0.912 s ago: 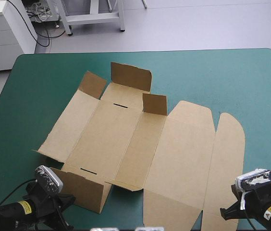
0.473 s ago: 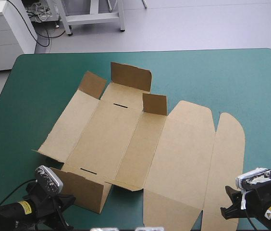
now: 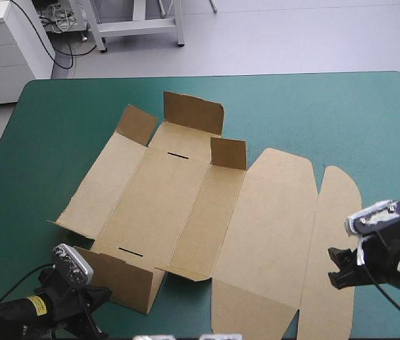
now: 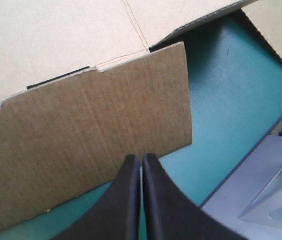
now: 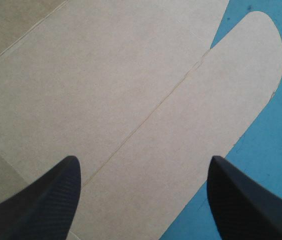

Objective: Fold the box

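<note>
Brown box (image 3: 186, 205) spread mostly flat across the middle of the teal-green surface (image 3: 342, 113); three short flaps raised at the far end, one wall flap (image 3: 125, 280) upright at the near left corner. Just before that flap's outer face, left hand (image 4: 141, 159) closed, black fingers pressed together into one point. Over the rounded lid flap (image 5: 221, 100) at the box's right edge, right hand (image 5: 143, 162) open, fingers wide apart.

The left arm (image 3: 15, 312) and right arm (image 3: 388, 273) are black, each bearing a small yellow label (image 3: 37, 304). Their fingers (image 4: 126, 200) are broad black curved fins tapering to points. The right ones (image 5: 41, 200) show a fine weave.
</note>
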Robot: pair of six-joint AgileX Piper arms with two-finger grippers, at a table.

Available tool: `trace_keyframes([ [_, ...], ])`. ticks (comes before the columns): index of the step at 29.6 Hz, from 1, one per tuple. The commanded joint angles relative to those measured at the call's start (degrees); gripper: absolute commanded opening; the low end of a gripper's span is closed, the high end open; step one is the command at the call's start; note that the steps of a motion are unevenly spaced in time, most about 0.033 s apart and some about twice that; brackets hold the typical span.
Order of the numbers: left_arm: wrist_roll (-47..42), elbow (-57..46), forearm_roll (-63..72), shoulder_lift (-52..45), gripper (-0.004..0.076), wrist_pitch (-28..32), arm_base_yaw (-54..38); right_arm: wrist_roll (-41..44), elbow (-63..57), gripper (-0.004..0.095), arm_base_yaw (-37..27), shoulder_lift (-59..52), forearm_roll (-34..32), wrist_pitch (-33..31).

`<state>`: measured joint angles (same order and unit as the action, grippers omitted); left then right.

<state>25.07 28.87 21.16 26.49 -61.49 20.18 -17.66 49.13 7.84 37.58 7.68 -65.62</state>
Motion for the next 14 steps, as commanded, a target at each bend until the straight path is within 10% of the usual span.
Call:
trace_keyframes([
  [1,-0.21,1.43,2.14,0.27,-0.0008,2.36,0.17,-3.10,8.25,0.0662,0.09,7.07,0.62,-0.88],
  [14,-0.21,1.43,2.14,0.27,-0.0008,2.36,0.17,-11.91,34.64,0.0659,0.09,32.22,6.79,-1.31],
])
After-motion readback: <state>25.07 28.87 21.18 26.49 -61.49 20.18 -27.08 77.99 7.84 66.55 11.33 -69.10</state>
